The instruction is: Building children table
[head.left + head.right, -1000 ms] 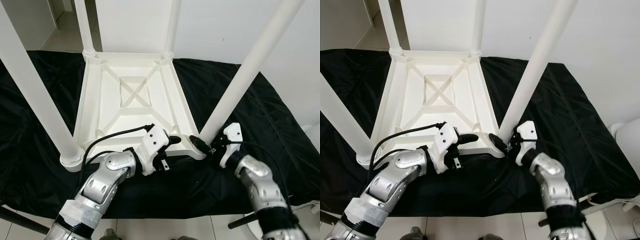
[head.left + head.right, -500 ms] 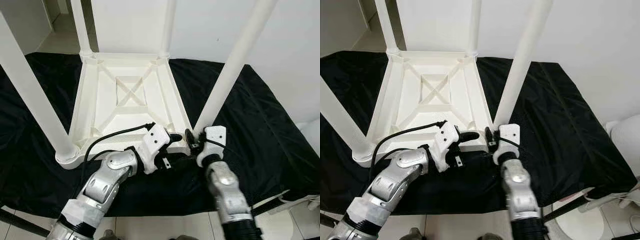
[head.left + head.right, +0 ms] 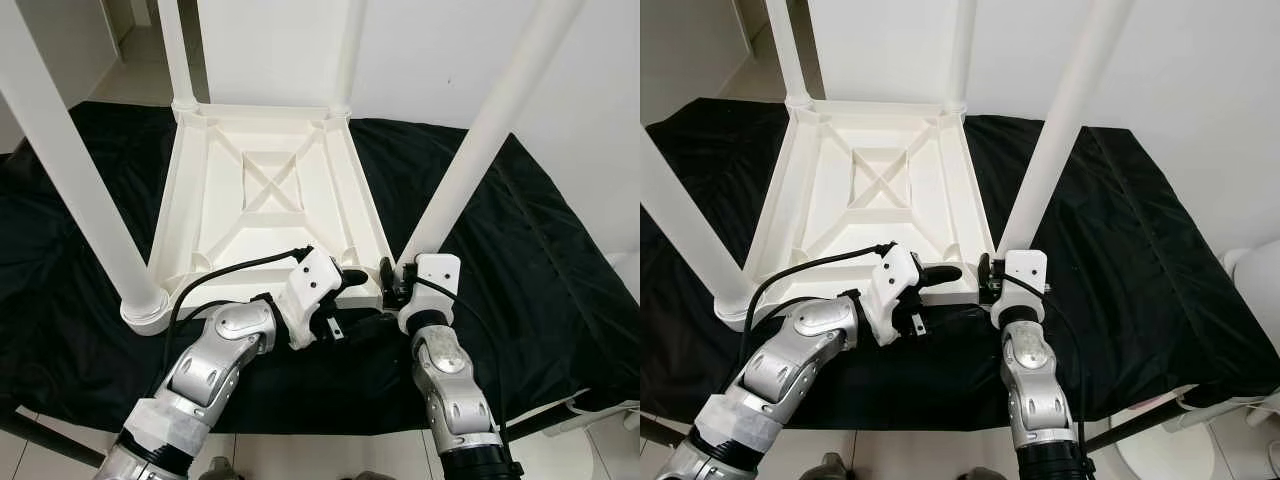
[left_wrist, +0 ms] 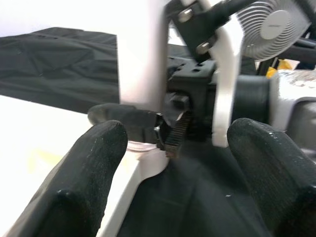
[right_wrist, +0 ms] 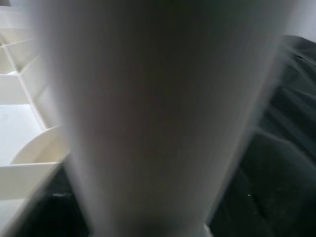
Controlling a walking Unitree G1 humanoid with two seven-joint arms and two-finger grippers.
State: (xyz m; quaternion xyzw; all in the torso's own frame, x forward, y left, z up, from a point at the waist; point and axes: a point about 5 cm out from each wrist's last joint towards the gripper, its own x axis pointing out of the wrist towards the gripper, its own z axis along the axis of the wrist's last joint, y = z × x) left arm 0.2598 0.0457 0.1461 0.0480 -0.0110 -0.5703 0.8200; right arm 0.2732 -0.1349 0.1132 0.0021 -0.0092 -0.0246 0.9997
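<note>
Lying upside down on a black cloth (image 3: 520,240), one white plastic table top (image 3: 265,215) shows its ribbed underside with a moulded cross at the centre. Four white round legs rise from its corners: far left leg (image 3: 180,50), far right leg (image 3: 350,50), near left leg (image 3: 75,170) seated in its round socket, and near right leg (image 3: 480,140), which leans up and away toward the robot's right from the near right corner. Left gripper (image 3: 345,281): reaches in over the near edge of the table top beside that corner; in the left wrist view its two black fingers (image 4: 84,182) stand well apart with nothing between them, framing the foot of the near right leg and the right gripper's black parts just past it. Right gripper (image 3: 392,281): set at the foot of the near right leg, its white housing directly against the base; in the right wrist view that leg (image 5: 158,113) sits very close in front of the camera, blurred, with a piece of the ribbed underside and the dark cloth to either side. Whether the right fingers are closed around the leg cannot be told, since they are hidden between housing and leg. A black cable (image 3: 235,268) runs from the left arm across the table top's near rim. Beyond the cloth: pale tiled floor and a white wall.
</note>
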